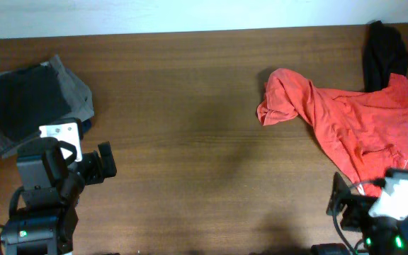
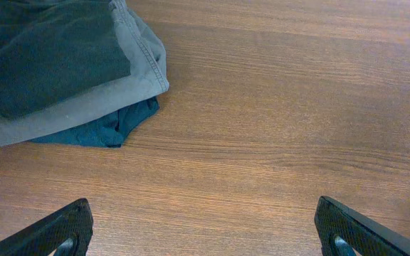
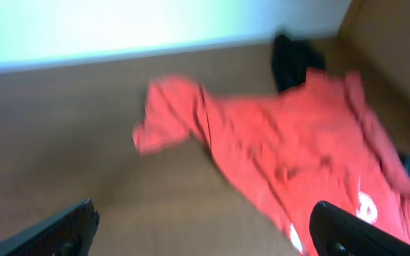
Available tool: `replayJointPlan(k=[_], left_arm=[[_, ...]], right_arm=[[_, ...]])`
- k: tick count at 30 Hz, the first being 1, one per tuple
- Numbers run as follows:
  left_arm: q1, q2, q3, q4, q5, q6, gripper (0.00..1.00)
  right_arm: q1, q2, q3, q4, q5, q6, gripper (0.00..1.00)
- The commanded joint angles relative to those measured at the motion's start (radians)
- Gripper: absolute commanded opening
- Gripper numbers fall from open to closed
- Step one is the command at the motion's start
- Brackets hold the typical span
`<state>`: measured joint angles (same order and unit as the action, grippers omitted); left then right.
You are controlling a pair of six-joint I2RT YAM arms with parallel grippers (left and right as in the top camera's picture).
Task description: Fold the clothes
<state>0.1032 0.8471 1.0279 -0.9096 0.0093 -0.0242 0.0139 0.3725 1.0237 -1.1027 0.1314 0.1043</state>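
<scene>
Clothes, lying in two lots on the brown wooden worktop [image 1: 190,106]. Counted one lot as done: a neat folded stack [image 1: 37,103] at the far-left edge, with a dark charcoal cloth piece [image 2: 41,50] on top, a grey cotton garment [image 2: 84,99] under it and a dark teal layer [image 2: 112,128] peeking out at the bottom. Counted the other lot as left to do: a loose coral-red T-shirt [image 1: 353,120], spread crumpled over the far-right side with one sleeve flung toward the middle, and a small plain black garment [image 1: 383,53], bunched at the back right corner and touching the red cloth's upper edge. Noticed some white print low on the red cloth in the right wrist view, too blurred to read. Saw the left gripper [image 1: 105,164] hanging just beside the stack, fingers wide apart, holding nothing, only bare wood between them. Saw the right gripper [image 1: 342,202] at the near-right edge, close to the hem of the red T-shirt, likewise spread wide and empty. Judged the job part-way through, perhaps a little past half by piece count: three layers put away, at least two pieces left, neither yet flattened nor gripped. Expected the red T-shirt to come next, going by the right gripper's place beside it, though only as a guess.
</scene>
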Motion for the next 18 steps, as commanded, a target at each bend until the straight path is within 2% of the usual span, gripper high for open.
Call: replayJointPlan(k=[1,12,18], left_arm=[[0.005,0.0,-0.005,0.0,-0.006,-0.01,0.99],[0.005,0.0,-0.005,0.0,-0.006,-0.01,0.99],[0.005,0.0,-0.005,0.0,-0.006,-0.01,0.99]], right_arm=[[0.005,-0.123,-0.08,0.089,0.019,-0.027,0.98],[0.005,-0.357,-0.564,0.637,-0.053,-0.048,0.99],[0.005,-0.369,-0.817,1.015,-0.055,-0.048,0.99]])
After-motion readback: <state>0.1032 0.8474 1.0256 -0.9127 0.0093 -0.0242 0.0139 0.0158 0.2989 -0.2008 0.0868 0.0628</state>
